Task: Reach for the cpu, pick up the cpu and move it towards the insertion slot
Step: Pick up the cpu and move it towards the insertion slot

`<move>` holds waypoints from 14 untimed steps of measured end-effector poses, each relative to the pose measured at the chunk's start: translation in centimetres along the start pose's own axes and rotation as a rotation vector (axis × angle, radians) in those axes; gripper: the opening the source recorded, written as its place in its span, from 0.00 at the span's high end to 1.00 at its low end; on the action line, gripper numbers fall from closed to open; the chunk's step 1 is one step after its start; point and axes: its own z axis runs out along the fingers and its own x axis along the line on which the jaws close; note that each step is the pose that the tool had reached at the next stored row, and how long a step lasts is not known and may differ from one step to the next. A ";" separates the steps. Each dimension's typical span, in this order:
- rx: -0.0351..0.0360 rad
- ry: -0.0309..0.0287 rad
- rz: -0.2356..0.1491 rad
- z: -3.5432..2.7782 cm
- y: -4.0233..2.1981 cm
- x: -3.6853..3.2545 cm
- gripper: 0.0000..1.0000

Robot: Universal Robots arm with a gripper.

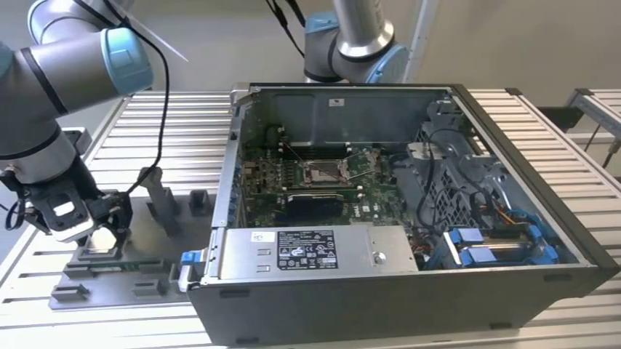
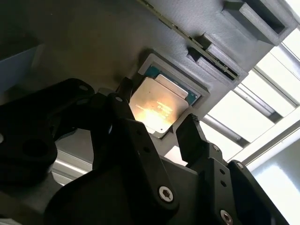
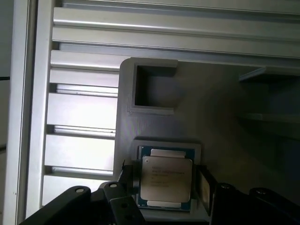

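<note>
A table [image 1: 165,116] of ribbed aluminium slats, silvery and evenly grooved, stretches across the workroom under soft, even light. Beyond its back edge stands a plain, pale grey wall [image 1: 223,51], with a slim white post [image 1: 420,36] rising against it. Off the back corner on the exterior view's right, a second slatted table [image 1: 594,102] stands apart across a narrow gap. In the second wrist view, bright glare washes over the slats.
</note>
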 end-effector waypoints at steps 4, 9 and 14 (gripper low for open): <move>0.0000 0.0000 0.000 0.01 0.00 0.00 0.00; 0.0003 0.0000 0.000 0.00 0.00 0.00 1.00; 0.0002 0.0000 0.000 0.01 0.00 0.00 1.00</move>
